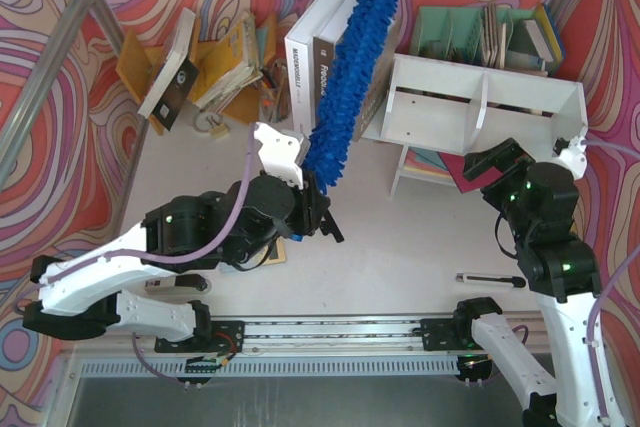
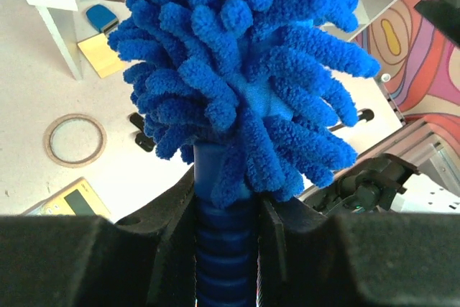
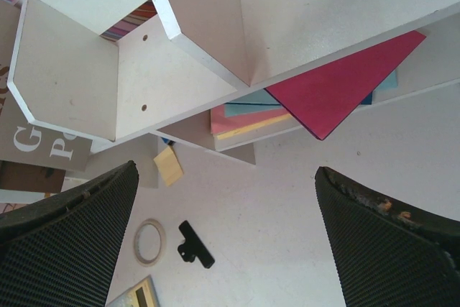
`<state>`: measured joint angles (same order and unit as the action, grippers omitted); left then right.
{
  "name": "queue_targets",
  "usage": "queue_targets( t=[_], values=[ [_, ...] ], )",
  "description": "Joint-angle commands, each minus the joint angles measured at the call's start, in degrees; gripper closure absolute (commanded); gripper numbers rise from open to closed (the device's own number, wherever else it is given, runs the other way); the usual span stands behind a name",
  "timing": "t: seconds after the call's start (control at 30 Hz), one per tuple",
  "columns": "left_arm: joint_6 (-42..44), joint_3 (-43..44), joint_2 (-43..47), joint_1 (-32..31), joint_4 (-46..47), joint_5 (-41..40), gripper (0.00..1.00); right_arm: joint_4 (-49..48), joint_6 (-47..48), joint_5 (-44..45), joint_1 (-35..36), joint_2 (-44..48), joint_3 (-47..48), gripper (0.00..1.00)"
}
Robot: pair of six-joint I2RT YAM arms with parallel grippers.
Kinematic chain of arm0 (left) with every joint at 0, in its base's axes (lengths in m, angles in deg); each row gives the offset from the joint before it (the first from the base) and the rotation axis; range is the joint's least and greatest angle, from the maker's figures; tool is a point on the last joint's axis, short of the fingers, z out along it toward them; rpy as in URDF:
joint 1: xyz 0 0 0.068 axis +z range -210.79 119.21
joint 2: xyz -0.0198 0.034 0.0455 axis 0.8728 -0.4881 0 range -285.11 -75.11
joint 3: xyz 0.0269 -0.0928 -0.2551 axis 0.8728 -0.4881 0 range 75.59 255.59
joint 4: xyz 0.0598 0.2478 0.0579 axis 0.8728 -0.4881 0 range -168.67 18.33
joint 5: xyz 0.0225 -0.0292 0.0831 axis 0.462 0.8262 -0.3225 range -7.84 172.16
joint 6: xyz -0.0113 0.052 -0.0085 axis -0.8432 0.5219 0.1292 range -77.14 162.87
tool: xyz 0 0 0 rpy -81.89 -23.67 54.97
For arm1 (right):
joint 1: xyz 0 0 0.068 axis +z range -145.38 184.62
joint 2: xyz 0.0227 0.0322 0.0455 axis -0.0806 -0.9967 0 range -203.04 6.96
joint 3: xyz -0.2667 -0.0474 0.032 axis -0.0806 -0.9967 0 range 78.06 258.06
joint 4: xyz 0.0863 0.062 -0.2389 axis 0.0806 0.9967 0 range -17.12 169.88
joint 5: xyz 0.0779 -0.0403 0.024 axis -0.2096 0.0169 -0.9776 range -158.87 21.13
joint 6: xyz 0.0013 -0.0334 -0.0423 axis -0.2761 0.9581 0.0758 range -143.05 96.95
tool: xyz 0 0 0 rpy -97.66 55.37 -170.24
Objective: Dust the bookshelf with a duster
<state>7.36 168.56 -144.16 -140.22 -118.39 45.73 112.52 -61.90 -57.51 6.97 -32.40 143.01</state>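
View from above of a white table [image 1: 400,247] walled with swirling red and orange patterns. The left gripper [image 1: 312,203] sat near the middle of the table, its fingers [image 2: 165,242] pressed together on the ribbed blue handle of a fluffy blue duster [image 1: 355,57]. The duster slanted from that grip up toward the far edge. Its head crossed in front of two upright books [image 1: 310,62], one white and one dark, which stood between it and the far edge. The head passed close by the left end of the bookshelf [image 1: 480,112]; whether the two touched could not be told.

The bookshelf, a long white box split by a divider, stood on legs toward the far right corner of the table. A red folder [image 3: 338,91] lay on a small stack of coloured pads beneath it. A green file organiser [image 1: 470,32] stood behind it against the far edge. A yellow wooden rack [image 1: 215,57] of leaning books filled the far left corner.

The right gripper [image 1: 497,162] hung just in front of the bookshelf's right half, jaws spread wide and holding nothing. In its wrist view, a black clip [image 3: 195,244], a tape ring [image 3: 149,241] and a yellow sticky note [image 3: 168,165] lay on the table near the shelf's left leg. A black pen [image 1: 490,279] lay near the right end of the near edge.
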Motion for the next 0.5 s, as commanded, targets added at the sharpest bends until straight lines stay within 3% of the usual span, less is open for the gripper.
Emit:
queue_targets(
  t=[0.0, 0.3, 0.47],
  values=[
    [1.82, 4.43, 2.76, 0.16, 0.11, -2.64, 1.00, -1.38, -0.06, 0.51, 0.10, 0.32, -0.88, 0.01],
    [2.25, 9.90, 4.35, 0.15, -6.14, -3.78, 1.00, -2.09, -0.51, 0.24, 0.05, -0.05, -1.32, 0.01],
    [0.56, 8.45, 5.01, 0.45, -8.67, -5.11, 1.00, -2.03, -0.31, 0.25, 0.09, -0.21, -0.90, 0.01]
  ],
)
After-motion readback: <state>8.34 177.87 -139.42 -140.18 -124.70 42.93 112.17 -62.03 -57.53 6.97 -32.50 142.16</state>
